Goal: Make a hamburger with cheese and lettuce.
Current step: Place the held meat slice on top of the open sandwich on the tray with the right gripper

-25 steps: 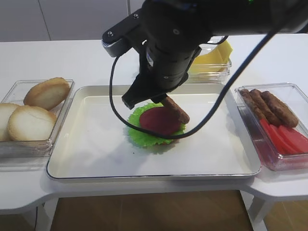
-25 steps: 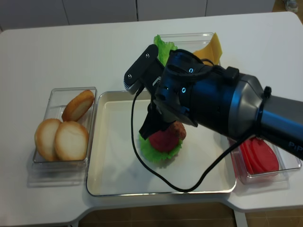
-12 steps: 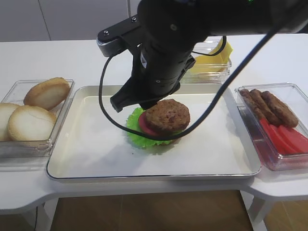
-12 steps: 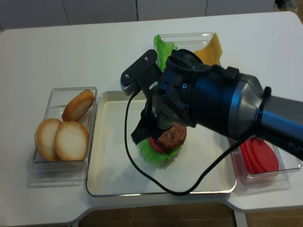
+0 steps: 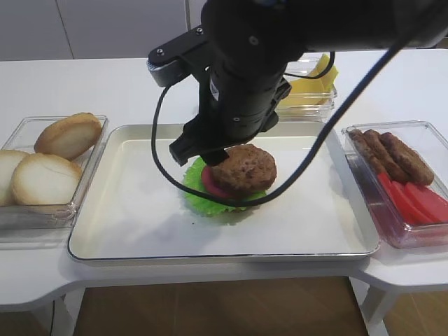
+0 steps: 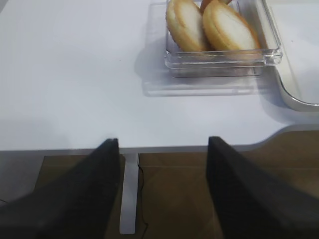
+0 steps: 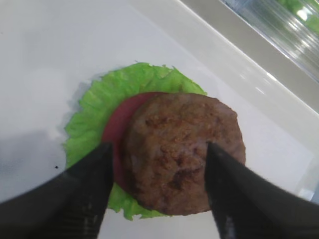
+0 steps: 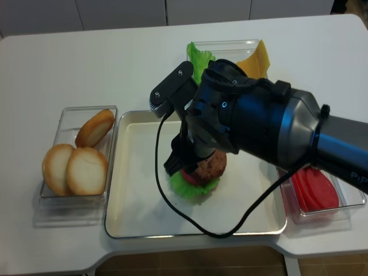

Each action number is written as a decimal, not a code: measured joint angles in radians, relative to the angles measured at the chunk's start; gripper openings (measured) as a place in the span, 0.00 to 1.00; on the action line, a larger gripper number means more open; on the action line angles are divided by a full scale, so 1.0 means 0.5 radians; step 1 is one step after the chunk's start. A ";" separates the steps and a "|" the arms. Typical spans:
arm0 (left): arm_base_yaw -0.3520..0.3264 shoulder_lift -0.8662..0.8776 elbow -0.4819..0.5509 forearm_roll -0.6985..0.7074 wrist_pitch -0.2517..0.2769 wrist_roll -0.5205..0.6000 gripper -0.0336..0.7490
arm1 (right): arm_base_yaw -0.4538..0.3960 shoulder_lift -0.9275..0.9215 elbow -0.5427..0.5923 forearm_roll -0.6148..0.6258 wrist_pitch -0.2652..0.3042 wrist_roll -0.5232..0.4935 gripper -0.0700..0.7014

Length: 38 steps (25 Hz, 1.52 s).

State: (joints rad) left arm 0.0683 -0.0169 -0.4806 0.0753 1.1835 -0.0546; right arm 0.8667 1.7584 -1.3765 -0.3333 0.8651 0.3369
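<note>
My right tool [image 7: 157, 191] hangs spread over the hamburger [image 7: 169, 149] – not touching it; left tool [image 6: 162, 191] spread too.

Light is bright and even, coming from above, and the white table [image 5: 126, 91] is nearly washed out along its far edge. A soft grey shadow lies on the tray [image 5: 126, 231] just left of the hamburger [image 5: 234, 175]. Glare streaks the clear container [image 7: 279, 30] in the right wrist view's upper right corner. There the right hand [image 7: 159, 199] shows its fingers [image 7: 84, 199] as dark, blurred shapes, while the patty is sharp. In the left wrist view the left hand [image 6: 162, 199] is likewise out of focus at the bottom edge, and the table's near edge looks bowed.
</note>
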 joint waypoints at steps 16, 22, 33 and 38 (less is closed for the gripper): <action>0.000 0.000 0.000 0.000 0.000 0.000 0.57 | -0.008 0.000 0.000 0.115 0.061 -0.222 0.72; 0.000 0.000 0.000 0.000 0.000 0.000 0.57 | -0.286 -0.023 0.000 0.516 0.066 -0.442 0.71; 0.000 0.000 0.000 0.000 0.000 0.000 0.57 | -0.598 -0.079 0.000 0.551 0.199 -0.568 0.57; 0.000 0.000 0.000 0.000 0.000 0.000 0.57 | -0.644 -0.079 0.000 0.551 0.171 -0.568 0.47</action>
State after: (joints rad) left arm 0.0683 -0.0169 -0.4806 0.0753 1.1835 -0.0546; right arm 0.5449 1.7191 -1.3765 -0.0578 0.9505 0.0529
